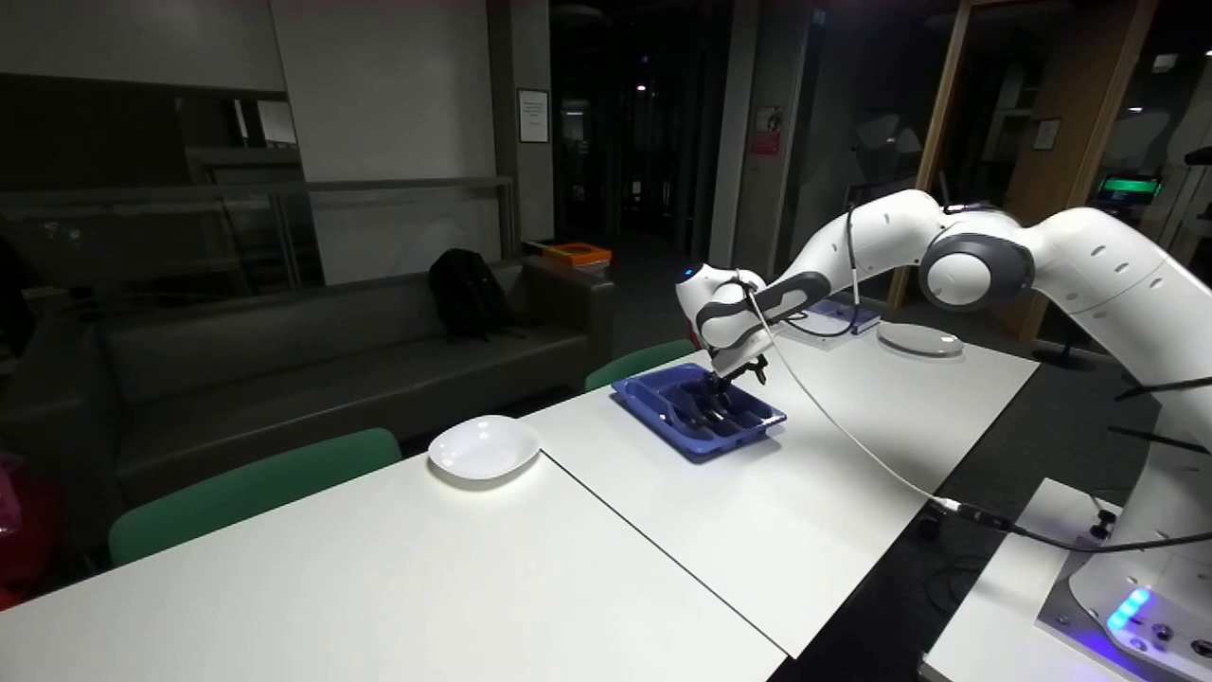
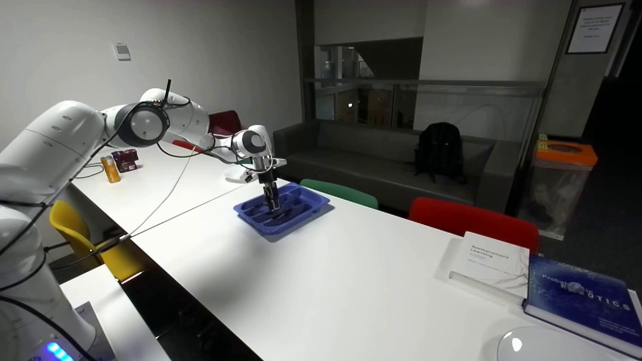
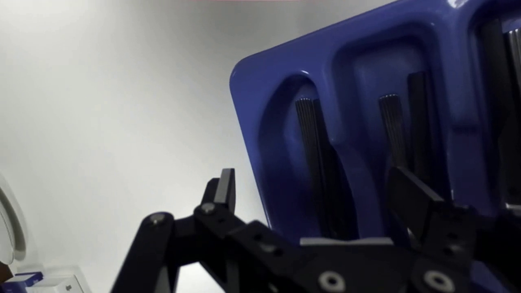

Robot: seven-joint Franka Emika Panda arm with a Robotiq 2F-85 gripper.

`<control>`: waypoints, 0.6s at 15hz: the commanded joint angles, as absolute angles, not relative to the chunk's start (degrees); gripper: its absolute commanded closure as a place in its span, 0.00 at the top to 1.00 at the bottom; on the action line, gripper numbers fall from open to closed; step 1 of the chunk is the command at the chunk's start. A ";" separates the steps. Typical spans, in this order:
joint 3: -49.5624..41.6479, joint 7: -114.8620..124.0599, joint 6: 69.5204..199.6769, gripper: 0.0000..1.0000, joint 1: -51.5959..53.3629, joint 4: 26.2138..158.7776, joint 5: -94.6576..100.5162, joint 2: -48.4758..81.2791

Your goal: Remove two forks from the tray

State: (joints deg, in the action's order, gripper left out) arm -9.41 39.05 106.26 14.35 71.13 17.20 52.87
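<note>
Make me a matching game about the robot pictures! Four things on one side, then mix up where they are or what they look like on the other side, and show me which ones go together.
Column 1
1. gripper
2. cutlery tray
3. backpack
4. drink can

Column 2
A. black, on the sofa
B. orange, standing upright
C. wide open
D. blue, with compartments

Right pairs
1 goes with C
2 goes with D
3 goes with A
4 goes with B
</note>
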 commanded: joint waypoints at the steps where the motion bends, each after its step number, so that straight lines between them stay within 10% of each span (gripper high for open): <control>1: -10.33 41.46 102.68 1.00 14.62 65.62 17.98 56.77; 9: -11.35 38.05 102.87 1.00 14.27 56.78 19.91 63.62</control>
